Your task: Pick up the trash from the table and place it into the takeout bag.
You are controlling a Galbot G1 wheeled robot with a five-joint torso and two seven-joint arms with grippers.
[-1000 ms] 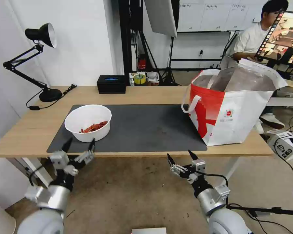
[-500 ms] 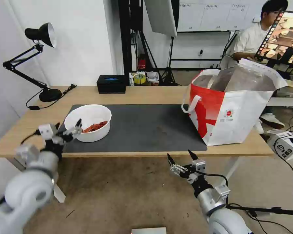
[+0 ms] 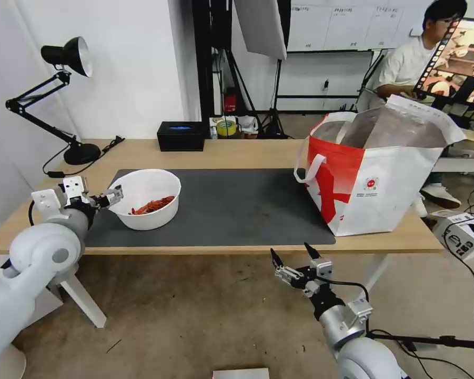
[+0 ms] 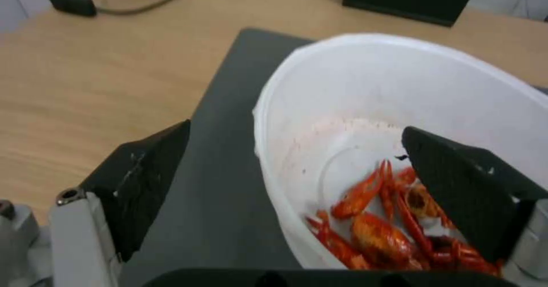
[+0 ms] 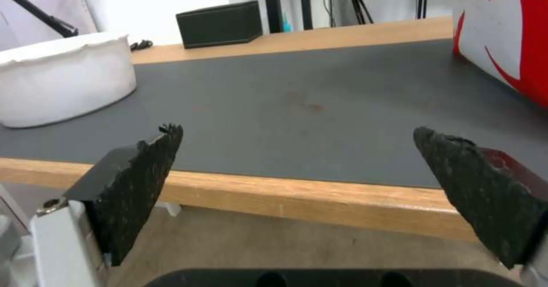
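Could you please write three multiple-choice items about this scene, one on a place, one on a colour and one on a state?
1. Where does the white round bowl stand?
A. on the dark grey mat
B. inside the red-and-white takeout bag
C. on the floor

2. What colour are the scraps in the bowl?
A. green
B. red
C. blue

3. How is the left gripper set at the bowl?
A. shut above the bag
B. open, with the bowl's wall between its fingers
C. shut on the black desk lamp

Key: 1 A, the head view shows the bowl on the mat's left end; 2 B, the left wrist view shows red shells; 3 B, one finger is outside the wall, one inside.
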